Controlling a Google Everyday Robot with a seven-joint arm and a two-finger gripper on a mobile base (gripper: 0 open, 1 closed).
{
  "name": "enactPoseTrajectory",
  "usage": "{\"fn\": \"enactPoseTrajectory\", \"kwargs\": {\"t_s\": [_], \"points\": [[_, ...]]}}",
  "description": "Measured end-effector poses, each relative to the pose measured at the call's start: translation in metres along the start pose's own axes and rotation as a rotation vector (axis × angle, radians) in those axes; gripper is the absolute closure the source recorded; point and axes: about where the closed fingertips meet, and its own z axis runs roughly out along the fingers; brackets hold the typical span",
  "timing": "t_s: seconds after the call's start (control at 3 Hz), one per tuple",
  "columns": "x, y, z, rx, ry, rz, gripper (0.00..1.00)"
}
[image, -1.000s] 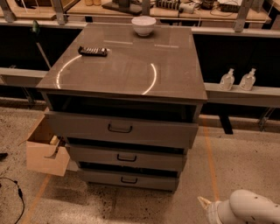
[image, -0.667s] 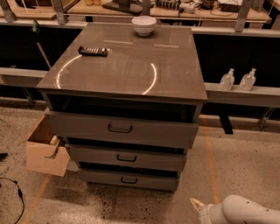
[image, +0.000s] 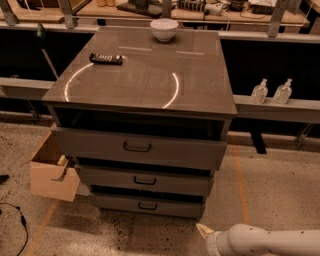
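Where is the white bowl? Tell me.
The white bowl sits at the far edge of the cabinet top, beyond the remote; the gripper is low at bottom right.

Grey drawer cabinet (image: 145, 95), speckled floor (image: 280, 190), bench (image: 95, 10) behind.

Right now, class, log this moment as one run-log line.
gripper: low, bottom right, near floor | nearest: bottom drawer | cabinet top: white bowl, remote

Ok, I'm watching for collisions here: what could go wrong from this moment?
The gripper sits low at the bottom edge, near the lowest drawer. Swinging up, the arm might clip the top drawer, which juts out. A knock could also shake the white bowl near the cabinet top's back edge.
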Motion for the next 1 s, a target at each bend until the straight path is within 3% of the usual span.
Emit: {"fn": "enactPoseTrajectory", "kwargs": {"t_s": [0.33,0.67,1.0], "points": [[-0.014,-0.026,0.035,0.039,0.023,-0.053,0.0],[-0.012,-0.025,0.034,0.037,0.023,-0.05,0.0],[-0.013,-0.032,0.048,0.067,0.007,-0.05,0.0]]}}
